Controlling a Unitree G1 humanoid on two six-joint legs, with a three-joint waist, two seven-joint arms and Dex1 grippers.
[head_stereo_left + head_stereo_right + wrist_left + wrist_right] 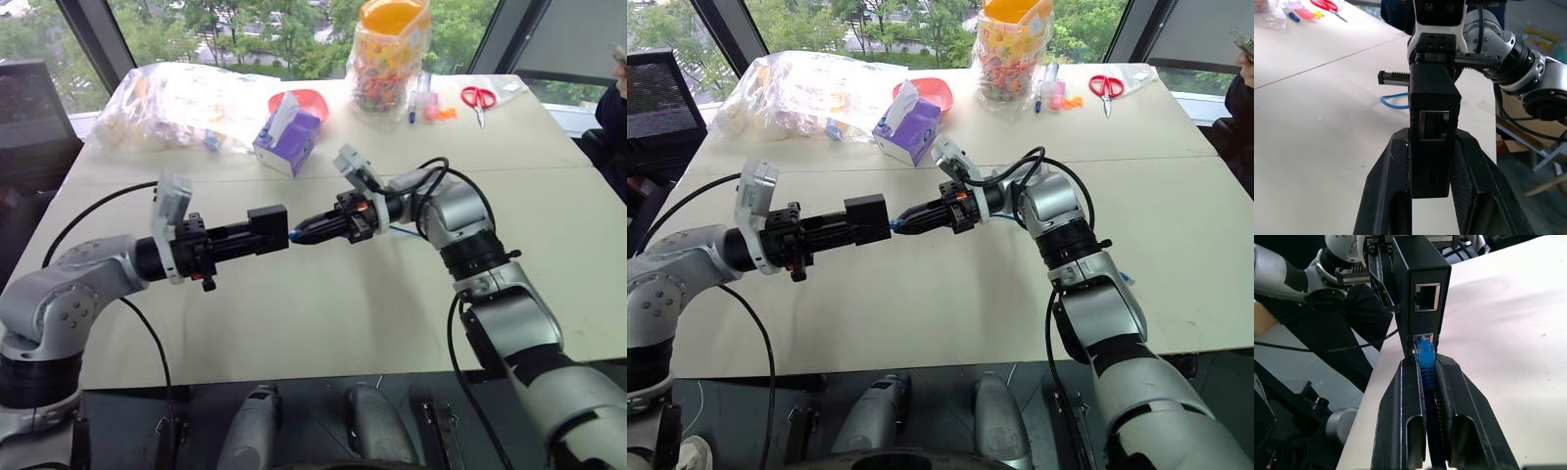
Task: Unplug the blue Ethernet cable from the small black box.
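Matte cream table [294, 323]; ribbed black fingers [1449, 406] clamping blue Ethernet cable [1425, 357] (plugged), left fingers [1386, 181] gripping small black box [1433, 122].

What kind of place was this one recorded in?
Probably an office or lab room by large windows: a pale work table holds scissors, a purple tissue box and a jar of colourful bits, with trees outside the window.
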